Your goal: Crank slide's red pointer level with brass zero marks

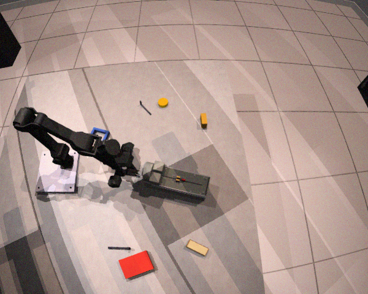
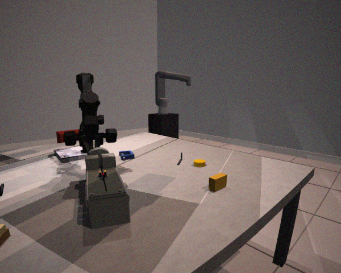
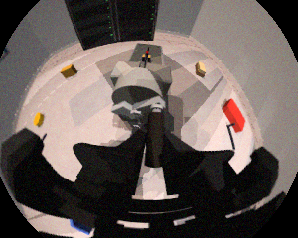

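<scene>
The grey-green machine (image 1: 190, 188) (image 2: 107, 208) lies along the table, its crank end facing the arm. Its red pointer (image 1: 183, 179) (image 2: 103, 174) (image 3: 147, 52) stands slightly past the two brass marks (image 1: 178, 178) (image 3: 146, 57), on the side away from the crank; it is close to them but not level. My gripper (image 1: 138, 174) (image 3: 152, 127) is shut on the dark crank handle (image 3: 155, 130), which stands between its fingers in the wrist view. In the exterior view the crank and fingertips are hidden behind the machine's raised end.
A blue frame (image 1: 99, 129) lies near the arm. A yellow disc (image 1: 162, 102) (image 2: 199, 162), an orange block (image 1: 203, 120) (image 2: 217, 182) and a thin black piece (image 1: 145, 108) lie to one side. A red block (image 1: 135, 264), a tan block (image 1: 197, 247) and a dark rod (image 1: 119, 248) lie opposite.
</scene>
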